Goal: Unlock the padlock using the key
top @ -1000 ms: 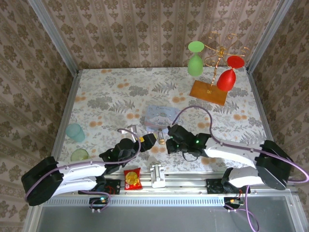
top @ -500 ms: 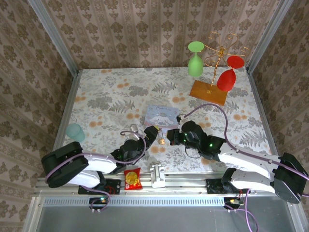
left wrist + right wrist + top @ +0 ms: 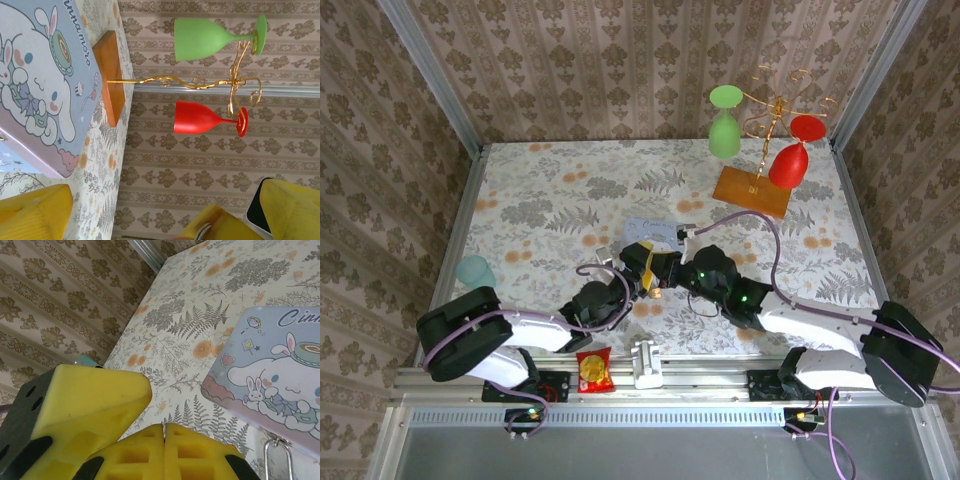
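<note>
The left gripper (image 3: 647, 270) spreads its blocky yellow pads wide beside the glossy rectangular tin (image 3: 35, 90). The right gripper (image 3: 164, 450) presses its ribbed yellow pads flat together near the tiny brass padlock (image 3: 657, 292).

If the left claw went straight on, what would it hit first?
Likely the right gripper's yellow fingers, close ahead of the open left gripper; if it skims past, the glass stand's wooden base. Depth is unclear.

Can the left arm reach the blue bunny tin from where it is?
Probably yes. The left gripper is open and the blue bunny tin lies off to the side and below it. The shut right gripper crowds in close ahead of the left one, though.
</note>
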### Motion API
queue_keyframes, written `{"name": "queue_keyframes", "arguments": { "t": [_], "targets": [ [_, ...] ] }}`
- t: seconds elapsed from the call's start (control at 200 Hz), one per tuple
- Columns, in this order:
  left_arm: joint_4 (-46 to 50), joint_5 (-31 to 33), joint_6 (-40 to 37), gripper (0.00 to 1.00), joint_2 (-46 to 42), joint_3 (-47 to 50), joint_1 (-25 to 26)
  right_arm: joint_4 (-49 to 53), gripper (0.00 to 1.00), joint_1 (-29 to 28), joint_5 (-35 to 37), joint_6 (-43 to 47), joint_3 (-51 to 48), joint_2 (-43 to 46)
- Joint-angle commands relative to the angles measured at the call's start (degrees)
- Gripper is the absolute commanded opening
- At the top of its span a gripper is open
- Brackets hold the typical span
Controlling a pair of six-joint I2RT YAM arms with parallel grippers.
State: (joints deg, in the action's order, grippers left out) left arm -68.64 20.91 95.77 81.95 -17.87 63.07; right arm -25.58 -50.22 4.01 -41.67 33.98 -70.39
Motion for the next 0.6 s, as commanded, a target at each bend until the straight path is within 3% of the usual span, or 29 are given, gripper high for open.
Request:
{"name": "queue_keyframes", "arguments": {
  "t": [0.0, 0.335, 0.595],
  "targets": [
    [-4.1, 1.2, 2.5, 0.97, 0.9, -0.2, 1.1, -8.2, 0.0, 0.3, -1.5, 1.7, -0.4, -3.0],
    [-1.1, 2.8, -3.0, 0.76, -5.7, 2.5, 0.6, -13.0, 0.0, 0.3, -3.5, -0.6, -3.5, -6.1],
    [7.3, 2.2, -4.9, 0.75, -12.7, 3.6, -1.2, -12.2, 0.0, 0.2, -3.6, -0.4, -5.2, -4.5]
  ]
}}
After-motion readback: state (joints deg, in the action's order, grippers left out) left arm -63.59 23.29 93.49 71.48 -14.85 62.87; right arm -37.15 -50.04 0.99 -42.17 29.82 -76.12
